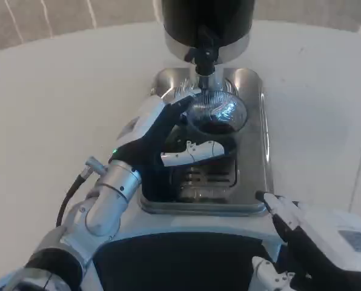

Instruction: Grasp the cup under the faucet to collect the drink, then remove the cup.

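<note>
A clear plastic cup with dark drink in its bottom is held up above the drip tray, right under the black faucet of the dispenser. My left hand wraps the cup from the left, fingers on its far side and thumb across its near side. Near the tray's front right corner hovers my right hand, well above the table, holding nothing, its fingers spread apart.
The steel drip tray has a slotted grate in its middle. White table stretches wide on the left and right of the tray. A dark panel of my body fills the lower edge.
</note>
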You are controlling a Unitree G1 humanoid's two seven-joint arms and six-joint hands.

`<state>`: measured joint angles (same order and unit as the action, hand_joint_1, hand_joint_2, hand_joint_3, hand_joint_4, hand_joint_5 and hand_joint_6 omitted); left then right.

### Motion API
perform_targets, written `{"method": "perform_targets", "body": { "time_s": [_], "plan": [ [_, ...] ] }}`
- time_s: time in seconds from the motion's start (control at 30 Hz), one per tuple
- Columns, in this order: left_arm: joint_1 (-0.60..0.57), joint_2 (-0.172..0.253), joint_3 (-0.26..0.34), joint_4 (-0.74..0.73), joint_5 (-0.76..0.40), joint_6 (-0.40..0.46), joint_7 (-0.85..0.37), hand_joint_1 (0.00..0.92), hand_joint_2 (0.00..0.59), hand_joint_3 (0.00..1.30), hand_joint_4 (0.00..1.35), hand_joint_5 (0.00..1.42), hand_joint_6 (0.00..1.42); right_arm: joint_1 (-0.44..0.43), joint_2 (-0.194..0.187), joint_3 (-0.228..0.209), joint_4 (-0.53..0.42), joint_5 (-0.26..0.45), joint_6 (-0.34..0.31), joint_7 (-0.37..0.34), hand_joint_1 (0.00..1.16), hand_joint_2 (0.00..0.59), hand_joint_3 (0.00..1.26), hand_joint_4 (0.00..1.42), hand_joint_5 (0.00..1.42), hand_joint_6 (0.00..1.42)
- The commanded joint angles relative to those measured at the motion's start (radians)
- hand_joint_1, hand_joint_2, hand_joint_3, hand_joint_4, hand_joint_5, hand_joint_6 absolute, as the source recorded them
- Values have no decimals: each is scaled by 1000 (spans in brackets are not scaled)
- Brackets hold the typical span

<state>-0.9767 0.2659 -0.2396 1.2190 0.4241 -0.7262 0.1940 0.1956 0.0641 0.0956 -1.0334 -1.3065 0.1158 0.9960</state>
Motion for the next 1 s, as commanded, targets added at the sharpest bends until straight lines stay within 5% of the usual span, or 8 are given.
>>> {"method": "perform_targets", "body": {
  "time_s": [0.03, 0.47, 1.0],
  "plan": [
    [1, -3, -20, 1, 29, 16, 38, 378, 70, 340, 269, 559, 413, -8, 91, 5, -14, -7, 10, 3, 113, 544, 0, 0, 0, 0],
    [26, -18, -11, -9, 19, 14, 128, 402, 74, 550, 424, 720, 431, -7, 103, 22, -14, -34, 14, 2, 121, 548, 0, 0, 0, 0],
    [96, -38, 32, -68, 0, -31, 237, 553, 86, 942, 920, 1192, 664, -12, 94, 28, -14, -50, 30, 1, 177, 542, 0, 0, 0, 0]
  ]
}}
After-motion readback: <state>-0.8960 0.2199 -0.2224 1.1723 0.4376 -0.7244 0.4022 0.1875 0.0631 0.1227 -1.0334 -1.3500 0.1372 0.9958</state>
